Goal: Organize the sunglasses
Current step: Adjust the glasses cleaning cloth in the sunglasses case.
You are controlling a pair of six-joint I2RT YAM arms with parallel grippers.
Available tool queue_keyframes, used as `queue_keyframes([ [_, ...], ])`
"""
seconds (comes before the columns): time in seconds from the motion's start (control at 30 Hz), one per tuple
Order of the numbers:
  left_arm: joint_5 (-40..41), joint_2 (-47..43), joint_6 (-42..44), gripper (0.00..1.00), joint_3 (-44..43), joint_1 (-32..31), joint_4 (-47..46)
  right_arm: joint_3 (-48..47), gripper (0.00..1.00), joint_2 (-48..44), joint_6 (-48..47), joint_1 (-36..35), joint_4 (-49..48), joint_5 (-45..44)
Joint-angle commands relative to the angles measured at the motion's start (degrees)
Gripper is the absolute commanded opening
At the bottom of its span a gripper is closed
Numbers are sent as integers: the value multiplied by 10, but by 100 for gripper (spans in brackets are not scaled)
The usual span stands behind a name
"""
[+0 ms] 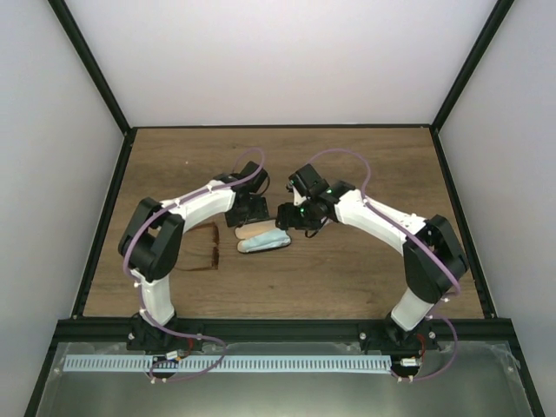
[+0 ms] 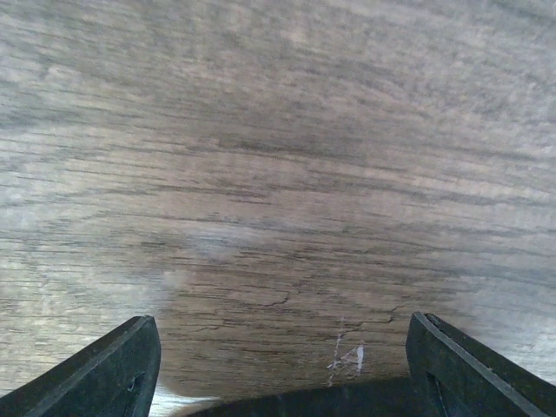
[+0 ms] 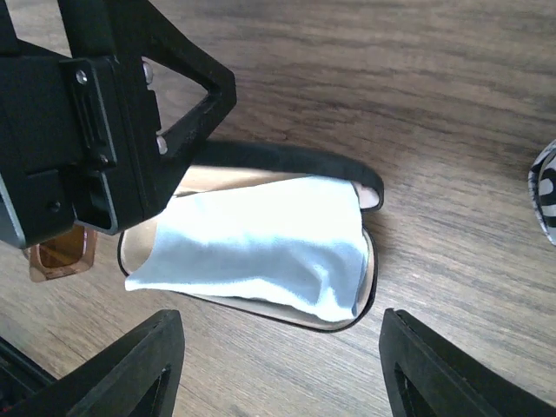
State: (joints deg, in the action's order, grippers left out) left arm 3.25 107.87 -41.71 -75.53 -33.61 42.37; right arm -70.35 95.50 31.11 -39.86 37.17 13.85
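The sunglasses [image 1: 206, 248] lie on the counter [image 1: 347, 261], left of centre and just right of the left arm's elbow. They are close to the left of the open tan case [image 3: 143, 246] and not in it. In the right wrist view, an amber lens corner shows just beyond the case's left end, under the left hand. A light blue cloth [image 3: 261, 243] is draped inside the case and covers most of its lining, and the dark lid stands open on the far side. The left hand [image 2: 278, 320] is spread wide just beyond the case, with bare wood and the dark edge of the lid between its fingers. The right hand [image 3: 280, 317] hangs over the case's near edge, fingers wide apart and holding nothing.
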Motion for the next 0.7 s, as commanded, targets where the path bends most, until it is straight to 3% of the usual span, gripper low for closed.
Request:
queue_keyframes([
  [0.0,25,-39,2,83,-11,8,-24,3,64,-31,12,8,-22,-14],
  [0.13,50,-50,10,90,-25,17,-18,-4,66,-30,10,24,-32,-6],
  [0.37,72,-64,9,91,-38,25,-12,-44,67,-3,-6,39,-31,7],
  [0.57,140,-124,-2,92,-56,27,25,-87,66,35,-21,39,-23,41],
  [0.67,162,-182,-20,92,-26,30,55,-101,60,54,-25,39,-22,55],
])
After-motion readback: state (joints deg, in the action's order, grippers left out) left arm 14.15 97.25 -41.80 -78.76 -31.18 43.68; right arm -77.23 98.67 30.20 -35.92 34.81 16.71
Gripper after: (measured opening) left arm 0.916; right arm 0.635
